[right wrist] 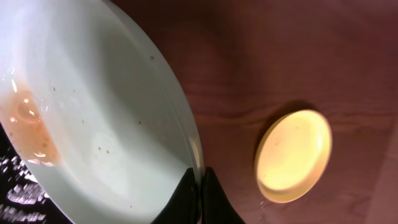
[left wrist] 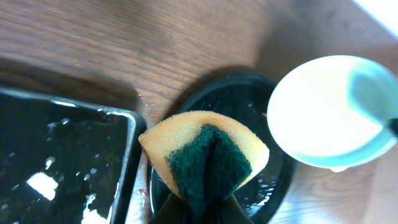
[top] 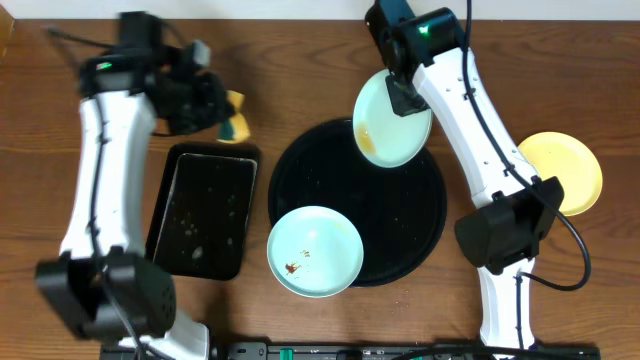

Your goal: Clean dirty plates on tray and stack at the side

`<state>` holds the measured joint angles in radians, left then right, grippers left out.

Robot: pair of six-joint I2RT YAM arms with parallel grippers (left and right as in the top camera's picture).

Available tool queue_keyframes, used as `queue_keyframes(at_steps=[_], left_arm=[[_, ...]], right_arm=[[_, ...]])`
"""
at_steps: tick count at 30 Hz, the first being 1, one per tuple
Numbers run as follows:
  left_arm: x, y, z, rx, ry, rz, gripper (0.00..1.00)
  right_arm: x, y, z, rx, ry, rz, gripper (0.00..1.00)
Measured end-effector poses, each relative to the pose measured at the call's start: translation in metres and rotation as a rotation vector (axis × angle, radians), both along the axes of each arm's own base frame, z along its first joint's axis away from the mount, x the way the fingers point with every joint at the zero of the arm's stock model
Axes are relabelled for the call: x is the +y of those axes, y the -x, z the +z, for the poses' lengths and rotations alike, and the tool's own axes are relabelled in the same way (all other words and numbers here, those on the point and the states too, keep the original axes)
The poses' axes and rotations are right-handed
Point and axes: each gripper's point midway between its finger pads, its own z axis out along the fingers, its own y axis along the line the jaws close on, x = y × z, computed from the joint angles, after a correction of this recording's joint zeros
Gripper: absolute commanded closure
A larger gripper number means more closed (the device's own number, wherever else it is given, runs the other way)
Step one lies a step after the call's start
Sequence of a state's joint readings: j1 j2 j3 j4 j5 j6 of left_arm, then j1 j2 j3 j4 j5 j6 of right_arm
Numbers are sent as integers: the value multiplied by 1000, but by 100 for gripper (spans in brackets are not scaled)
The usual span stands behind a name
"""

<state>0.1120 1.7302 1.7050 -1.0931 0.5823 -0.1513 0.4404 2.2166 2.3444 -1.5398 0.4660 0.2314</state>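
Two grips: right pincer (right wrist: 200, 186) clamps plate (right wrist: 93, 124); left pincer (left wrist: 200, 202) seemingly sponge (left wrist: 205, 155), blurred overhead.

Right tool (top: 402, 98) holds 1 turquoise plate (top: 387, 140) above the tray (top: 400, 225).

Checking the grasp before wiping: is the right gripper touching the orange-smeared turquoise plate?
Touching. The right wrist view shows the right gripper pinching the rim of the orange-smeared turquoise plate.
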Motion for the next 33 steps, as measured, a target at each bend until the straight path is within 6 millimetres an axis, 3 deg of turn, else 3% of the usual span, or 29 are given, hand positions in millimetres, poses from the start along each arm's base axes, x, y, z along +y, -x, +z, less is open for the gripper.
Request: queue_keyframes(at_steps=[4,8,14,17,33], left_arm=[[23,10,10,10,46,62,93],[40,15,10,27,67,98,93],[49,15,11,20,85,116,92],[50,15,12,16,85,112,93],[47,15,14,6,102,97,92]], right_arm=[[12,1,13,-64,75,36,99],[34,16,32,-125,154,85,98],[61,51,60,-209,299,142,99],[71,56,69,-267,332,147,99],[66,51,87,-374,403,113,99]])
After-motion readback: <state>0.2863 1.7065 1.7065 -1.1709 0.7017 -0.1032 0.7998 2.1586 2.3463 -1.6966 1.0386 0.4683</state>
